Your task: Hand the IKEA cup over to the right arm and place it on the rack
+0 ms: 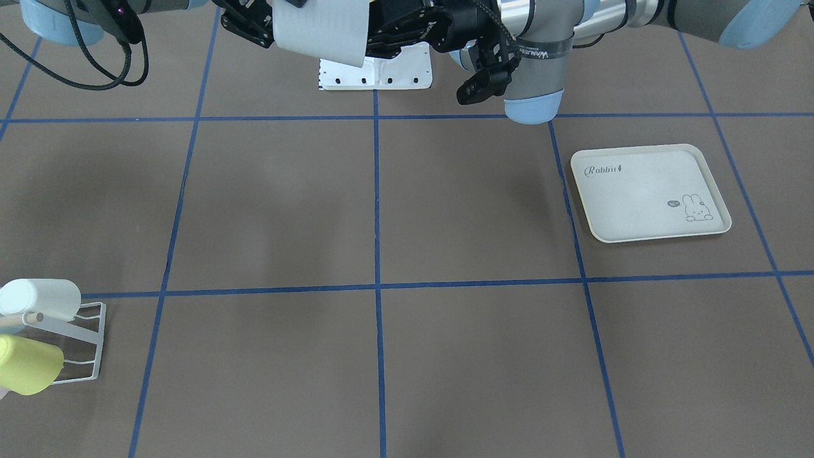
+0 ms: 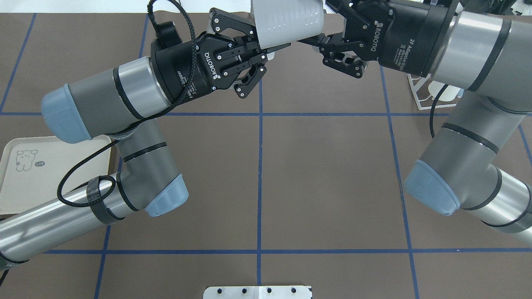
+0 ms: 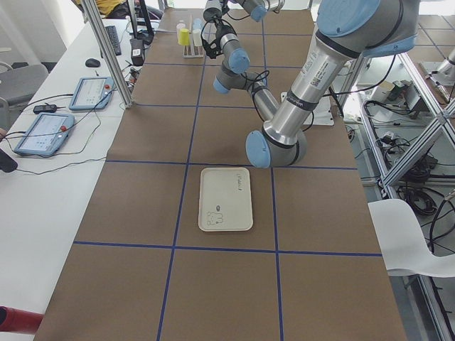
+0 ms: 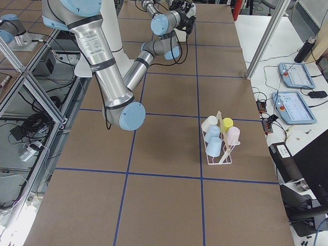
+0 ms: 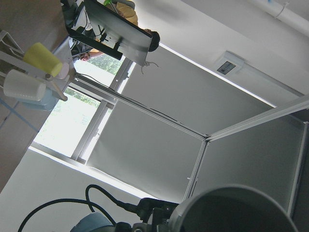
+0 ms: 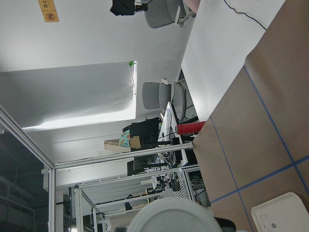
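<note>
The IKEA cup point(image 2: 286, 18), pale grey-white, hangs on its side high above the table's middle, between both grippers; it also shows in the front view point(image 1: 318, 28). My left gripper point(image 2: 270, 50) is shut on the cup's rim, the mouth facing it point(image 5: 241, 212). My right gripper point(image 2: 300, 17) straddles the base end point(image 6: 169, 217); one finger lies against the cup's side, the other is cut off by the frame's edge. The white wire rack point(image 1: 70, 343) stands near the table's far right corner from the robot, holding several cups point(image 4: 220, 143).
A cream rabbit-print tray point(image 1: 648, 191) lies bare on my left side of the table. A white metal plate point(image 1: 375, 73) sits at the robot's edge. On the rack a white cup point(image 1: 38, 296) and a yellow-green cup point(image 1: 25, 366) point outward.
</note>
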### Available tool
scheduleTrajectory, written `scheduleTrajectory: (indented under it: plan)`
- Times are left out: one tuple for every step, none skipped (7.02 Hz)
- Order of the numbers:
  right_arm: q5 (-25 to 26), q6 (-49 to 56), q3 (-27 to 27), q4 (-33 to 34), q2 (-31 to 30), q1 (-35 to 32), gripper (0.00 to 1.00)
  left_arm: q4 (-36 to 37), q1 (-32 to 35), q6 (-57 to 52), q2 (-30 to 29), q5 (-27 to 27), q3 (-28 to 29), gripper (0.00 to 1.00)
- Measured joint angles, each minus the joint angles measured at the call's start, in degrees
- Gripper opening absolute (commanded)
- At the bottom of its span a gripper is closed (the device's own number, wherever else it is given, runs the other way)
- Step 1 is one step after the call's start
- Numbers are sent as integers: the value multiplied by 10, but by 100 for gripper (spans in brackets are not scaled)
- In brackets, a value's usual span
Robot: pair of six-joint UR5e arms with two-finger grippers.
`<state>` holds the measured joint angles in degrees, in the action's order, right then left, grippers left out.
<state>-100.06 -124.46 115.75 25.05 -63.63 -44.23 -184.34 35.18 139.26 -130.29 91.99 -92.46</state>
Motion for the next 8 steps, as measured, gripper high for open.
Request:
scheduleTrajectory:
  plan:
    - [-4,0,1,0,-2,0,0,4,1,0,0,0,-1,100]
    - [-6,0,3,0,-3,0,0,6,4,-1,0,0,-1,100]
    - [-8,0,5,0,-6,-3,0,7,6,-1,2,1,-1,100]
    - [-8,1,8,0,-15,-12,0,7,8,-4,8,2,0,100]
    - [-8,1,11,-1,-29,-31,0,7,9,-11,16,4,0,100]
    - [-8,1,11,-1,-45,-55,0,7,10,-18,22,4,1,100]
    - [-7,5,9,0,-66,-82,0,7,12,-22,25,5,1,100]
    - [-8,38,-5,3,-85,-110,0,7,13,-25,27,5,1,100]
